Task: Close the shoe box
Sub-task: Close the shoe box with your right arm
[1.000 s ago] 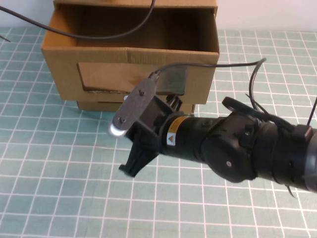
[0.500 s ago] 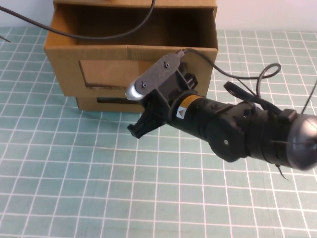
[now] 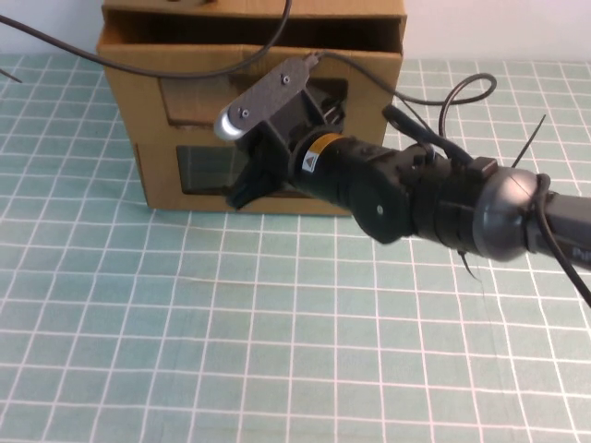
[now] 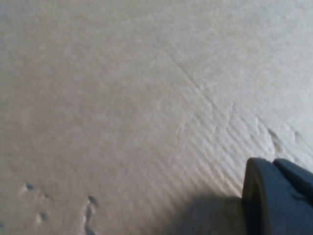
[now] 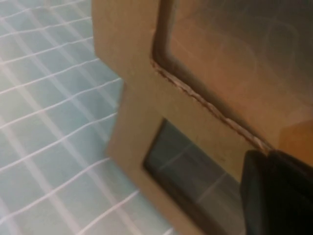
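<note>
The shoe box [image 3: 129, 92] is the upper of two stacked brown cardboard boxes at the back of the table. Its drawer front with a clear window [image 3: 189, 101] stands a short way out of the shell, and a strip of dark interior shows on top. No white tab shows. My right gripper [image 3: 242, 196] is shut, its tip against the box fronts below the window. In the right wrist view the shut gripper [image 5: 274, 196] sits next to the upper window [image 5: 234, 58]. My left gripper [image 4: 276, 196] is shut, close against bare cardboard [image 4: 122, 107]; it does not show in the high view.
The lower cardboard box [image 3: 162, 185] has a dark window [image 3: 203, 166], which also shows in the right wrist view [image 5: 190, 166]. A black cable [image 3: 185, 66] drapes over the top box. My right arm [image 3: 434, 198] crosses the green grid mat [image 3: 185, 332] from the right.
My right gripper has moved up and away from me against the box front. The upper drawer has slid back into its shell, from far out to nearly in.
</note>
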Motion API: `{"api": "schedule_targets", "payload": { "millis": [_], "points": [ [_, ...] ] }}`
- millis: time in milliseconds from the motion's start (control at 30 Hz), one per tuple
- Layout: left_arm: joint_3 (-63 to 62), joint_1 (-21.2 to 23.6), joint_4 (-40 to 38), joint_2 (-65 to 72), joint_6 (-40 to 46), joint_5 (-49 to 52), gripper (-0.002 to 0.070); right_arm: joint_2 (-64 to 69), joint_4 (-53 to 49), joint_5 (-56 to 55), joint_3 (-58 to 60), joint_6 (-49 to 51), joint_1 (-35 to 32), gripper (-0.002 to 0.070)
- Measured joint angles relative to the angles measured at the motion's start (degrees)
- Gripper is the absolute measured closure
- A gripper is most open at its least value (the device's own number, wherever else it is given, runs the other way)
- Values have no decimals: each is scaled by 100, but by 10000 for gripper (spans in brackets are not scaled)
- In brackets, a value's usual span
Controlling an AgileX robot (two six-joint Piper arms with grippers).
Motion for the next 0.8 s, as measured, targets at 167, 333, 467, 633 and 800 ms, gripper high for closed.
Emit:
{"api": "schedule_targets", "payload": {
  "millis": [167,333,467,633,800],
  "points": [
    [0,-11,0,0,0,0,680,223,0,0,-375,-3,-187,690],
    [0,-11,4,0,0,0,680,404,0,21,-646,-16,-275,690],
    [0,-11,4,0,0,0,680,494,-10,35,-767,-16,-292,690],
    [0,-11,13,0,0,0,680,517,-47,93,-800,-38,-301,690],
    [0,-11,26,-33,0,0,680,382,-525,553,-800,-91,-301,690]
  ]
}}
